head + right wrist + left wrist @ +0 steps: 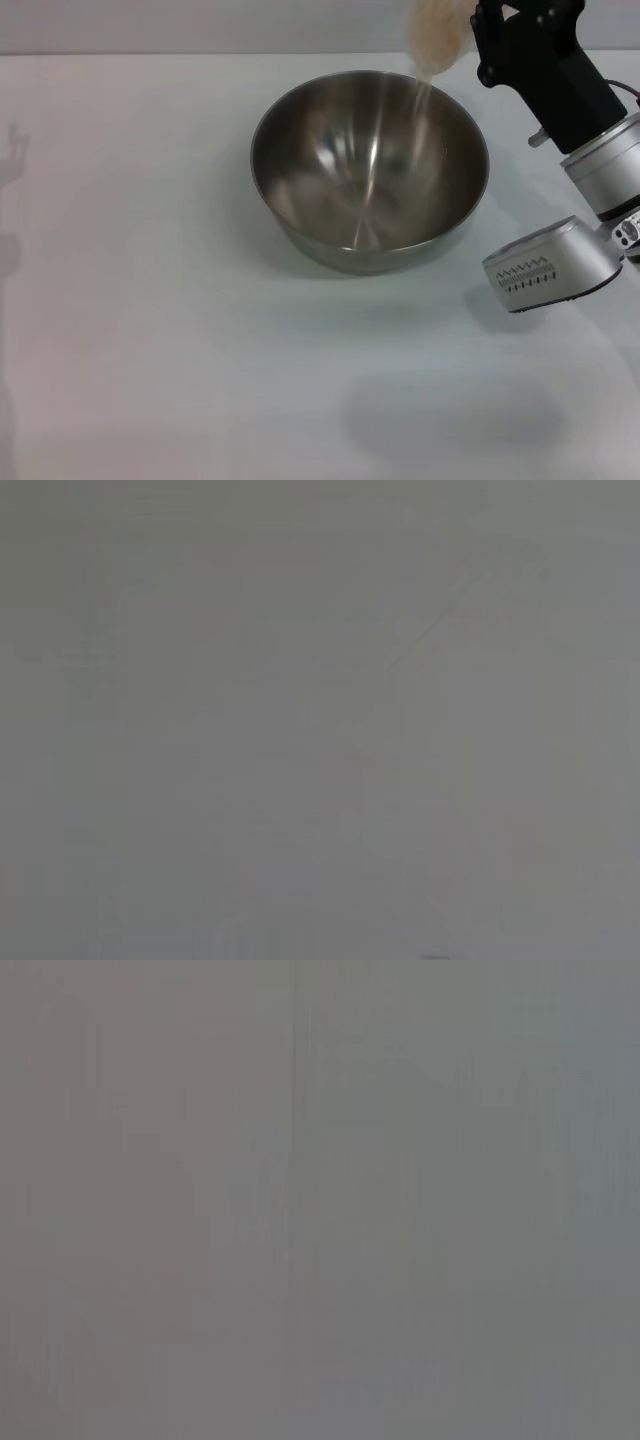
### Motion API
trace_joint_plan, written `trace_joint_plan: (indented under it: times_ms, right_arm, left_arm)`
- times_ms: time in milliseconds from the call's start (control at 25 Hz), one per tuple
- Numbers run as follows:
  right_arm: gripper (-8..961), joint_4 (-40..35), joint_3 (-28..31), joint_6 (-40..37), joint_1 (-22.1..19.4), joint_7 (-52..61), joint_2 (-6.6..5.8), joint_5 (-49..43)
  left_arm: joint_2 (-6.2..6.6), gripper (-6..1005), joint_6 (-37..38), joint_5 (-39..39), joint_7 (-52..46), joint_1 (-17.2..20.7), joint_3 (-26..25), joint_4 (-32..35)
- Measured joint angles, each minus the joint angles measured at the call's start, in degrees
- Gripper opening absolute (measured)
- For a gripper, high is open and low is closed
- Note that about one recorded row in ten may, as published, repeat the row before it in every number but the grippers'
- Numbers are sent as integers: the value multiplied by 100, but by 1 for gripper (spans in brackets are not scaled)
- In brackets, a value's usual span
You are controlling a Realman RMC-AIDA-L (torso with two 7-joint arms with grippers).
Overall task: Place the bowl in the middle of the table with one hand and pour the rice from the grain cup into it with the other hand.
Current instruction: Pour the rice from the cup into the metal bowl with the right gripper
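Bare white table [150,380] fills the foreground, with no left arm in view. At its middle sits the steel bowl [370,170], a thin stream of rice [422,95] falling inside its far rim. Above, the right gripper [478,35] pinches the tilted grain cup [437,35]. Best keep the spout over the bowl, tilting gradually so nothing spills.

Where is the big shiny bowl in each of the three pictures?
Head view: the bowl sits on the table, upper middle, below the tilted grain cup in the right gripper.
Left wrist view: not in it.
Right wrist view: not in it.
Shared landmark: none; both wrist views show only plain grey.
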Motion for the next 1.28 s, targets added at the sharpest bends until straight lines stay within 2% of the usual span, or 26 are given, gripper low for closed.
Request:
trace_joint_plan:
  times_ms: [600,1280]
  right_arm:
    - [5,5,0,20,127,-1066,0,-185]
    - [5,142,-9,-27,8,-1925,17,-559]
  left_arm:
    - [-12,815,-26,0,-35,-123,-1,37]
    - [-21,815,-5,0,-51,-124,-1,36]
